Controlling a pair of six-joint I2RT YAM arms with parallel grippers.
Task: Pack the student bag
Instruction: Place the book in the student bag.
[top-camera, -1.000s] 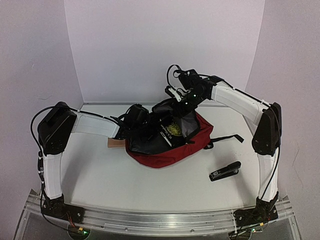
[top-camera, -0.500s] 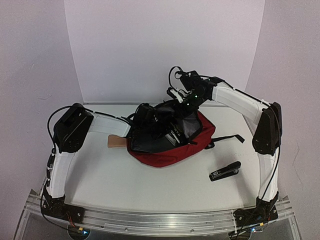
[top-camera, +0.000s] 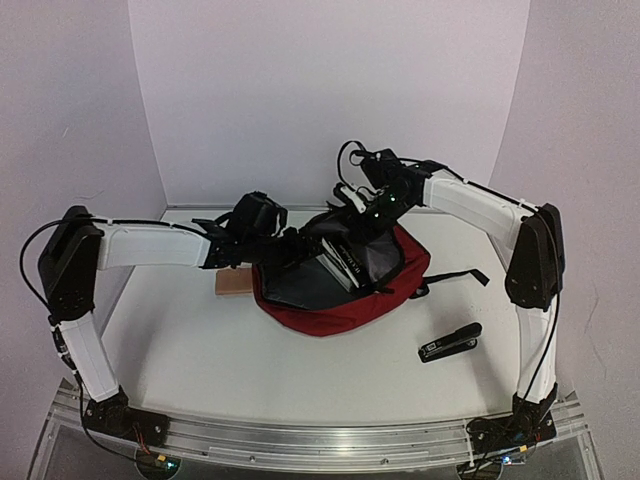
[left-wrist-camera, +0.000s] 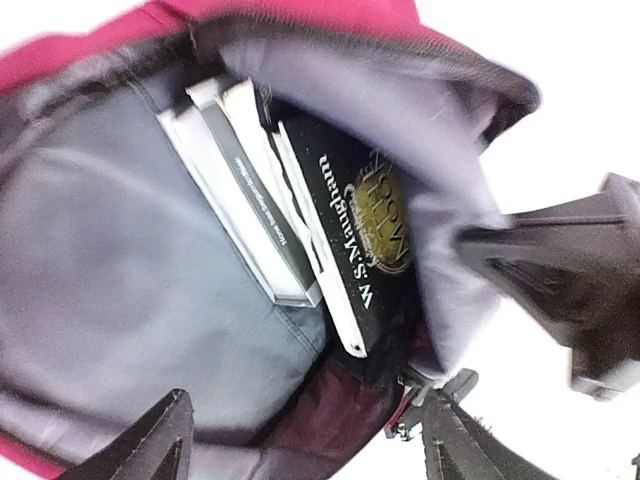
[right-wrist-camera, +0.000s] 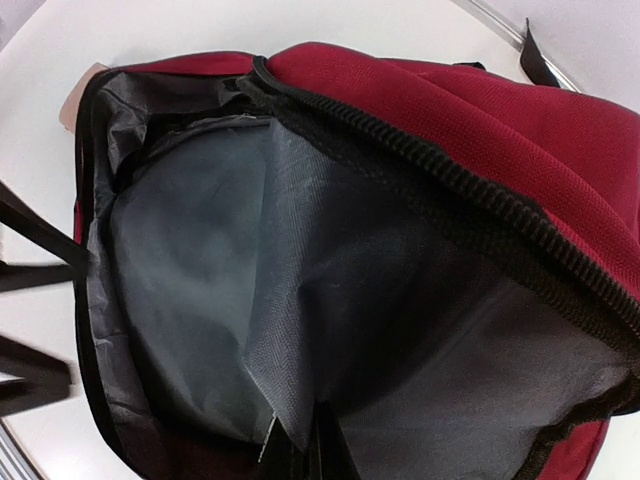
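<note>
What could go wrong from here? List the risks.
1. The right tool is shut on the lining of the student bag, holding its mouth open; a slip would likely drop the flap over the books.
2. The left tool, open at the mouth, may snag the lining backing out.
3. The stapler lies outside, unpacked.

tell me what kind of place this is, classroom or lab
Most likely a robot lab test bench, not a classroom: a white table boxed in by walls, the left arm and right arm bolted to an aluminium rail at its near edge, and props, a student bag and a stapler.
</note>
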